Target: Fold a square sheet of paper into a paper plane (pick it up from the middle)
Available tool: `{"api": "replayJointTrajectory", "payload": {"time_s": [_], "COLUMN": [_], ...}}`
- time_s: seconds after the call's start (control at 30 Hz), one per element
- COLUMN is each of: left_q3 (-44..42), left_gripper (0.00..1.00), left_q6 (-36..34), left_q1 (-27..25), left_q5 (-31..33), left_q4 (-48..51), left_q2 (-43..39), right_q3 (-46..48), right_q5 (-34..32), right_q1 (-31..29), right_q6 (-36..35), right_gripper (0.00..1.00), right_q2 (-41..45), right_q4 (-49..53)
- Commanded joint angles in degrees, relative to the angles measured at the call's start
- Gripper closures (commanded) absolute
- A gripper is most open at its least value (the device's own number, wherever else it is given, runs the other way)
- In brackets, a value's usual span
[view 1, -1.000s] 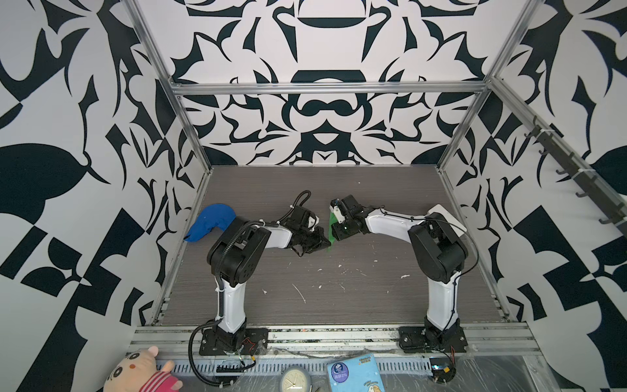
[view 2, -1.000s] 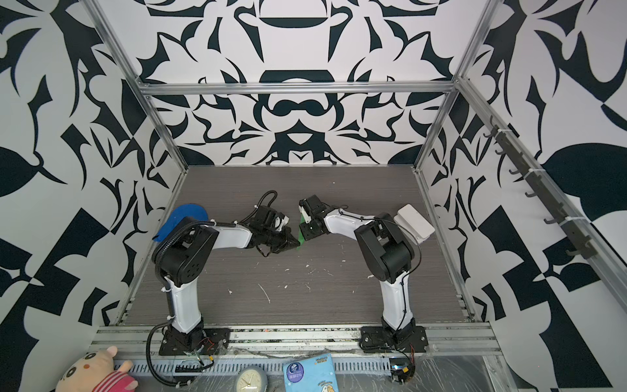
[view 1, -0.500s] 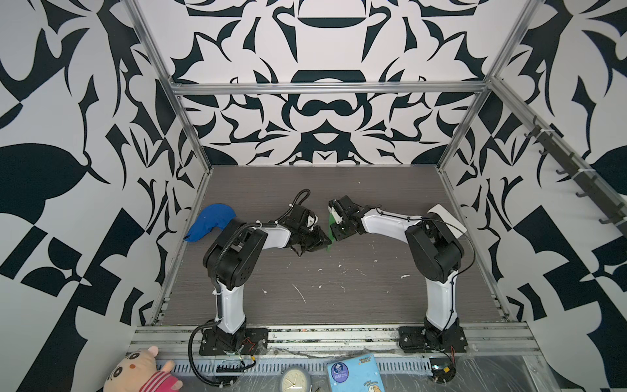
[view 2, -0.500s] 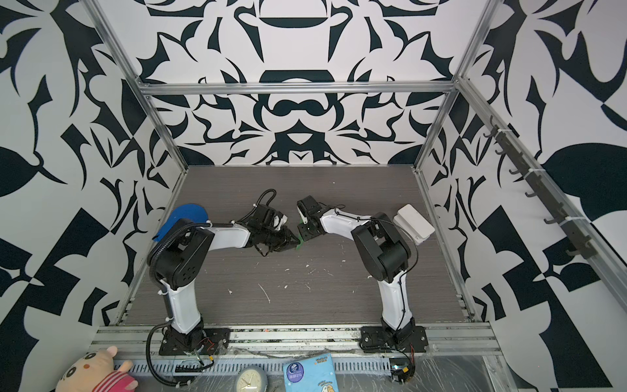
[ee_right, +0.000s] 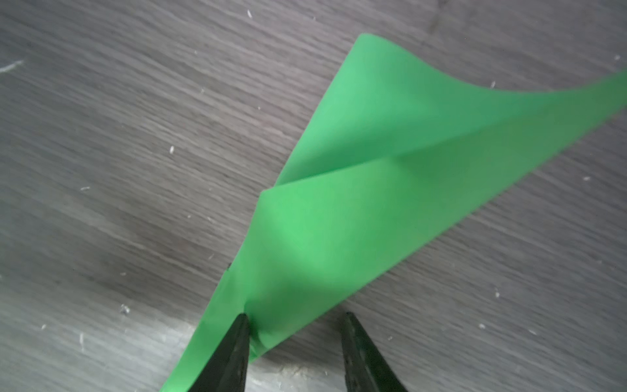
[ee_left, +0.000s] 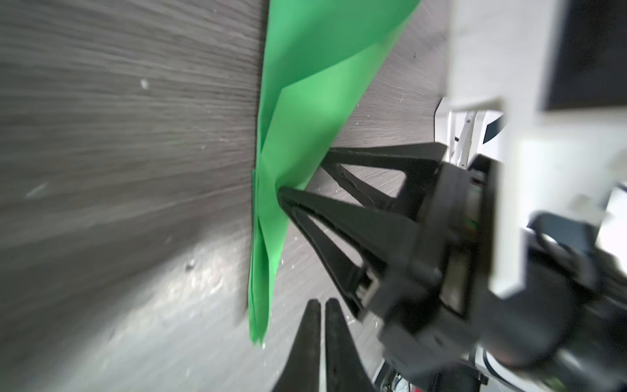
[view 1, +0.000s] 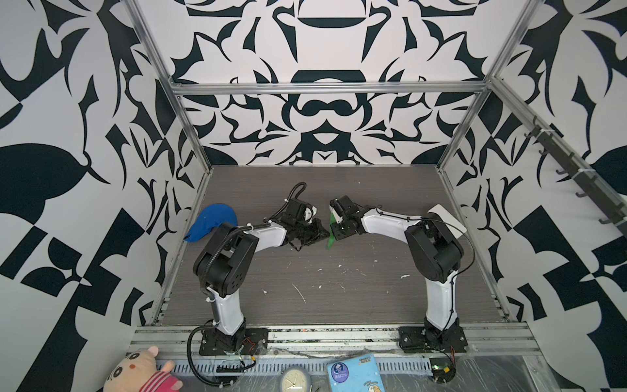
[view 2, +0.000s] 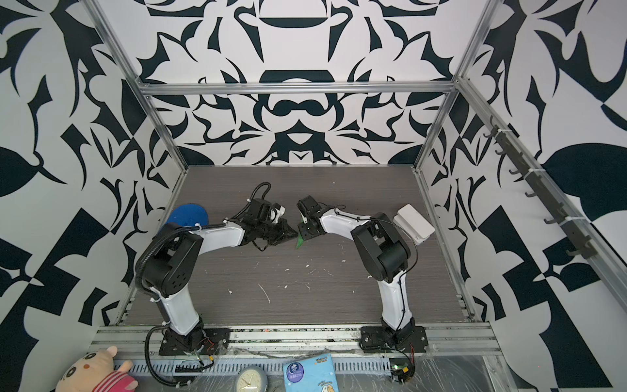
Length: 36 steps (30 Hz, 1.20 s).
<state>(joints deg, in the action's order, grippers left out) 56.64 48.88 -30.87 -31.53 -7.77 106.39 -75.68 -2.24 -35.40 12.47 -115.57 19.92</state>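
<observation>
Both top views show a blue cap (view 1: 212,222) at left and a white box (view 1: 448,220) at right, clear of both arms. Mid-counter (view 1: 339,281), creased, pointed green paper (ee_right: 356,210) sits between the half-parted fingers of the right tool (ee_right: 294,315), unclamped. The left tool (ee_left: 322,302) is closed and empty beside it.

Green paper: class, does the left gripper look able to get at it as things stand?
Probably yes: the left gripper sits shut right beside the green paper, nothing between. The right gripper straddles another part, jaws apart. It must open first.
</observation>
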Motion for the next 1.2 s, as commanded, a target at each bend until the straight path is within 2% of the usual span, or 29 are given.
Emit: {"api": "replayJointTrajectory", "payload": {"time_s": [0.0, 0.1, 0.37, 0.67, 0.97, 1.07, 1.17], "left_q3": [1.9, 1.4, 0.0, -1.2, -6.3, -5.7, -4.4], "left_gripper": [0.95, 0.98, 0.98, 0.98, 0.98, 0.98, 0.98], "left_q6": [1.7, 2.9, 1.3, 0.8, 1.0, -0.5, -1.0], "left_q1": [-0.1, -0.2, -0.9, -2.0, -2.4, -2.4, -2.3], "left_q5": [-2.7, -3.8, -1.5, -1.8, 1.1, 2.6, 2.0], "left_q4": [-1.2, -3.6, 1.7, 4.8, 8.7, 11.8, 10.4], "left_q2": [4.2, 5.5, 5.8, 5.4, 0.9, -0.6, -2.2], "right_q3": [3.7, 3.7, 3.5, 3.7, 3.5, 3.5, 3.6], "right_q5": [2.0, 2.1, 1.9, 1.7, 1.4, 1.4, 1.3], "right_q1": [0.2, 0.2, 0.2, 0.1, 0.2, 0.1, 0.2], "right_q6": [1.6, 1.7, 2.2, 2.7, 3.1, 3.1, 3.2], "right_gripper": [0.56, 0.56, 0.56, 0.56, 0.56, 0.56, 0.57], "right_q2": [-6.2, -6.2, -6.6, -6.9, -7.0, -7.2, -7.4], "right_q4": [7.5, 7.5, 7.7, 7.8, 8.0, 8.0, 8.2]}}
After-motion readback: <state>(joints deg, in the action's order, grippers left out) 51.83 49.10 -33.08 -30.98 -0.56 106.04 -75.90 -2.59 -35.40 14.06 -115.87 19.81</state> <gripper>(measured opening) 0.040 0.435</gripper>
